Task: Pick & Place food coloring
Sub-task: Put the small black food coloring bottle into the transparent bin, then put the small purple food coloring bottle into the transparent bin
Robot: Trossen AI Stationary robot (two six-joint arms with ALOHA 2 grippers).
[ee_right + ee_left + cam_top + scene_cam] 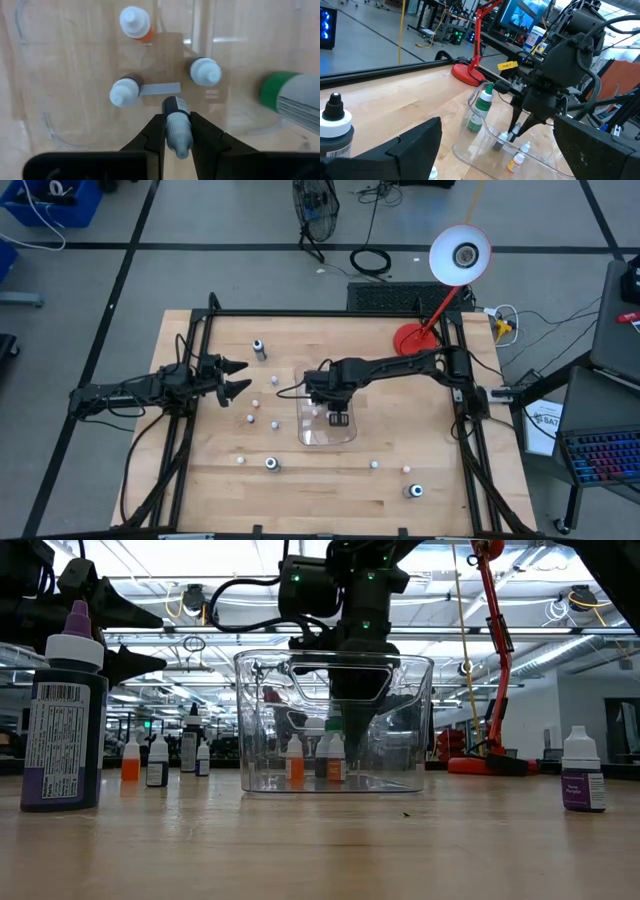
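Near the middle of the wooden table (400, 490) sits the clear tray (325, 435), and the right gripper (178, 131) hangs down inside it, its two fingers clamped on a small dark bottle (177, 122) with a pale grey cap. From the wrist camera three more food coloring bottles stand upright on the tray floor just past it: an orange one (135, 23), a dark one with a white cap (124, 92), and another white-capped one (205, 71). A larger green-capped bottle (484, 102) stands at the tray's wall.

Over at nine o'clock the left gripper (237, 376) waits above the table, jaws spread wide and holding nothing. Loose bottles dot the board, including one at the five o'clock corner (416, 491) and one at eleven o'clock (259, 348).
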